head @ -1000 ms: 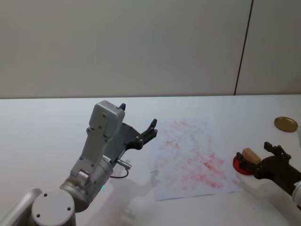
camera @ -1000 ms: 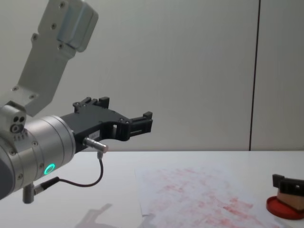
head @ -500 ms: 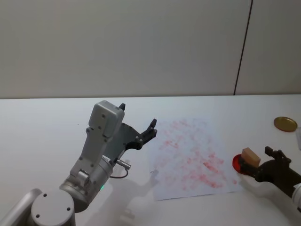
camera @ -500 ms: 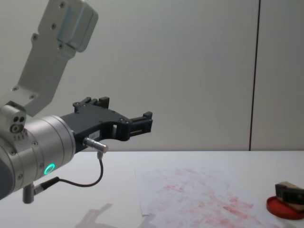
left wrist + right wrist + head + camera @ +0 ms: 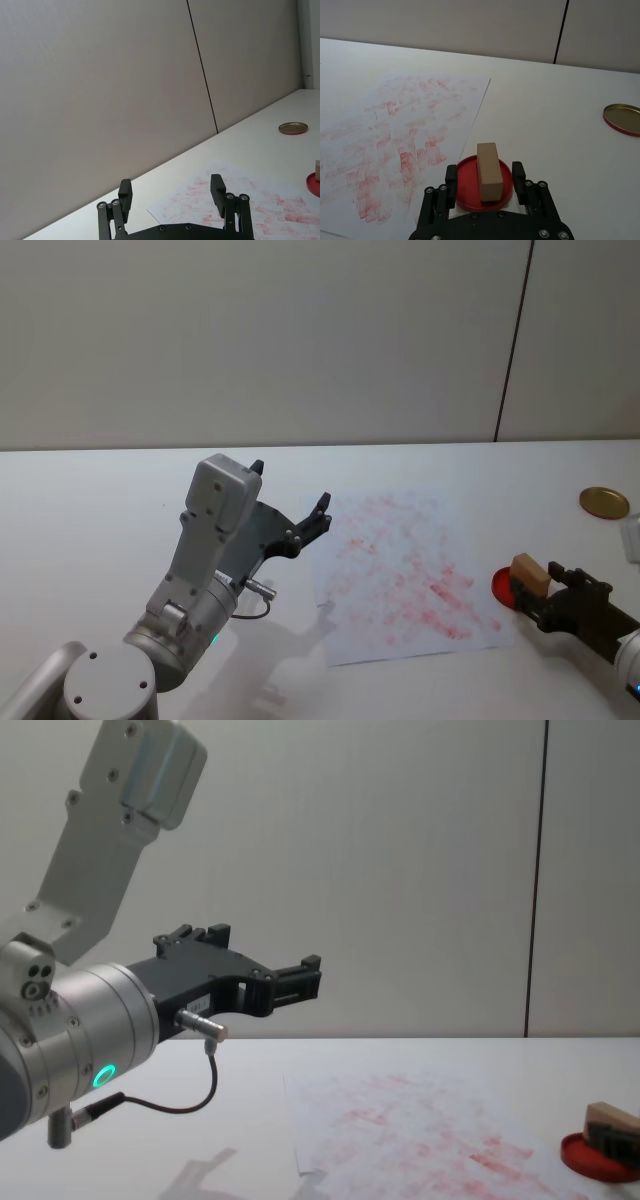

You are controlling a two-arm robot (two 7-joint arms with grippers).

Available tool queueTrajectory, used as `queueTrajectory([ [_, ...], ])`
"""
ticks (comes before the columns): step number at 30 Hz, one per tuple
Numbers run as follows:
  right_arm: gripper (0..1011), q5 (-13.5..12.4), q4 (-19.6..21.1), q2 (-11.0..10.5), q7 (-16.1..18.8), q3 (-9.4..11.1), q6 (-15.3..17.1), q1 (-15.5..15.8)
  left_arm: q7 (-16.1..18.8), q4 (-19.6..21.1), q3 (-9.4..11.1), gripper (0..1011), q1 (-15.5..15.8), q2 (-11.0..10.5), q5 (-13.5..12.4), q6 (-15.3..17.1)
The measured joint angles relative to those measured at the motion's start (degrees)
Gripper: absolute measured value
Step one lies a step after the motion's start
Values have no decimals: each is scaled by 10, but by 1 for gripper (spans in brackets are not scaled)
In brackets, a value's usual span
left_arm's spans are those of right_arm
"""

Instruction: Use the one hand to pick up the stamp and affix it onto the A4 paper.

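Low at the right side of the tabletop [image 5: 100,500], the right gripper [image 5: 485,172] has its two slim black blocky fingers [image 5: 451,174] spread wide, one on each side of the ink pad [image 5: 468,181]. The stamp [image 5: 489,170] lies between them with a gap on either side, so neither finger touches it. It is a plain tan wooden block, long and square-edged with a smooth face, resting lengthwise on the flat round red pad. From the head camera the stamp [image 5: 530,572] sits on the pad [image 5: 502,584] just off the right edge of the paper [image 5: 400,570], with the right gripper [image 5: 535,586] reaching in from the lower right. From the chest camera the stamp [image 5: 612,1117] shows as a small block on top of the thin red disc [image 5: 585,1158].

The paper [image 5: 395,130] is a white rectangular sheet lying flat, mottled all over with faint red-pink blocky prints. Its near corner lies just beside the pad.

Beyond the pad, well apart from it, a shallow round brass-coloured lid [image 5: 623,119] lies on the smooth white tabletop.

The left gripper [image 5: 290,487] hangs raised above the tabletop to the left of the paper, on a thick silver arm [image 5: 90,1020] with a green light ring. Its black fingers [image 5: 216,186] stand wide apart and hold nothing.
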State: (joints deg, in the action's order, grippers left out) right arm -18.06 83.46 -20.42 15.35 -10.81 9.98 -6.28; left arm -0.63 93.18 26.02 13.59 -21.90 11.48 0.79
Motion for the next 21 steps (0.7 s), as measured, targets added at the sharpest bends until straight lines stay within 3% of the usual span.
queueTrajectory([
  [15,225,10,-15,6,-12,-4,-22,-4,0,0,0,993,0,0,0,0],
  [21,218,14,-15,7,-16,-5,-34,-4,0,0,0,993,0,0,0,0],
])
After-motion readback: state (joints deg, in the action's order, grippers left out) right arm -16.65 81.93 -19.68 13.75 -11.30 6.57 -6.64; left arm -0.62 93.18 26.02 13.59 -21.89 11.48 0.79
